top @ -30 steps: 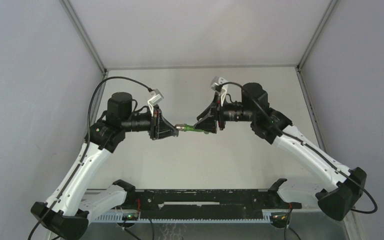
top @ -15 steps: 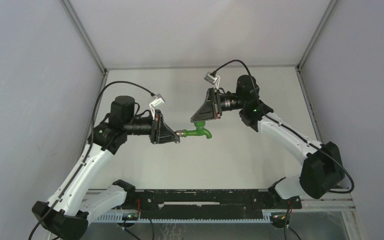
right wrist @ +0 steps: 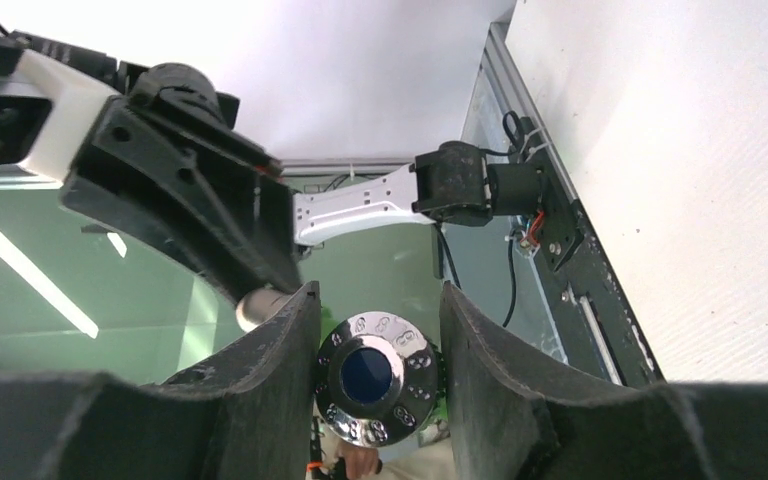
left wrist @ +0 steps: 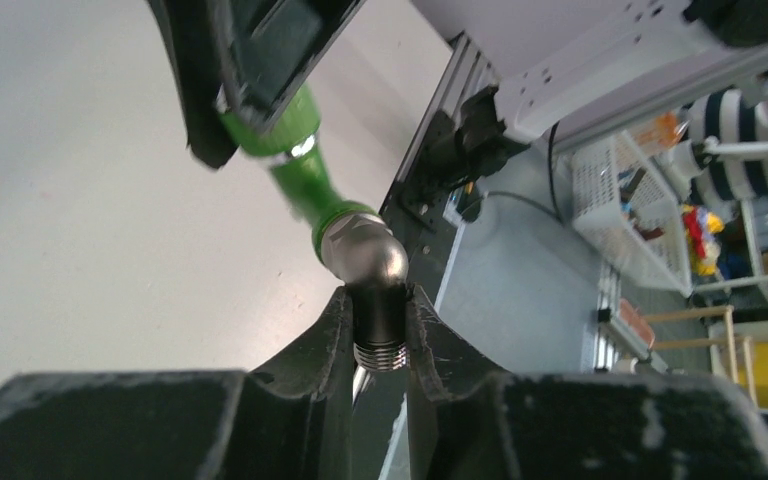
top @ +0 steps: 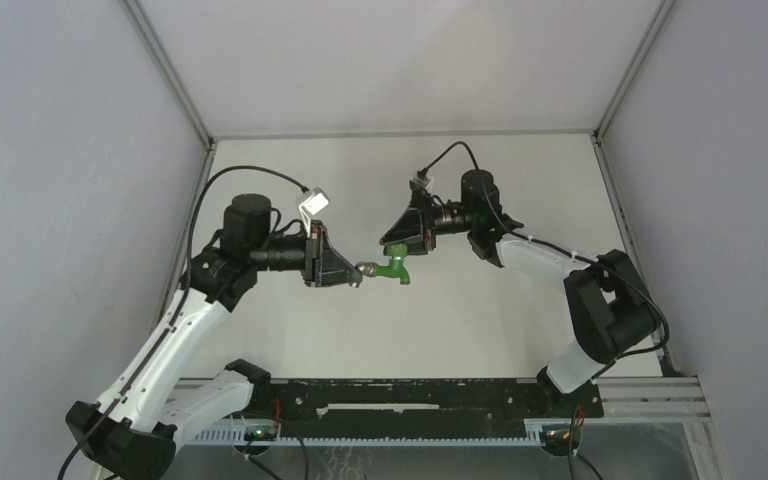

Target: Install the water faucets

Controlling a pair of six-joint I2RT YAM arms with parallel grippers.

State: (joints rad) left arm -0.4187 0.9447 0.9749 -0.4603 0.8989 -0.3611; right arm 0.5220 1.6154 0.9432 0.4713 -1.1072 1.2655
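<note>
The bright-green faucet (top: 396, 266) hangs in mid-air over the white table, held between both arms, spout pointing down. My left gripper (top: 353, 271) is shut on the threaded stem of the grey metal elbow fitting (left wrist: 365, 250), which joins the green body (left wrist: 300, 175). My right gripper (top: 396, 247) comes in from the upper right and is shut on the faucet's round knob. The right wrist view shows the knob's chrome cap (right wrist: 375, 375) with a dark blue centre, seated between the fingers (right wrist: 270, 380). The left gripper (right wrist: 200, 220) shows beyond it.
The white table (top: 460, 320) lies below the arms. A black rail (top: 410, 400) with both arm bases runs along its near edge. Grey walls and metal corner posts (top: 175, 80) enclose the left, back and right sides.
The right arm has folded in and its wrist has rolled, turning the faucet so the spout points down. The right gripper has sunk, while the left has stayed at about the same height. Both grips have held.
</note>
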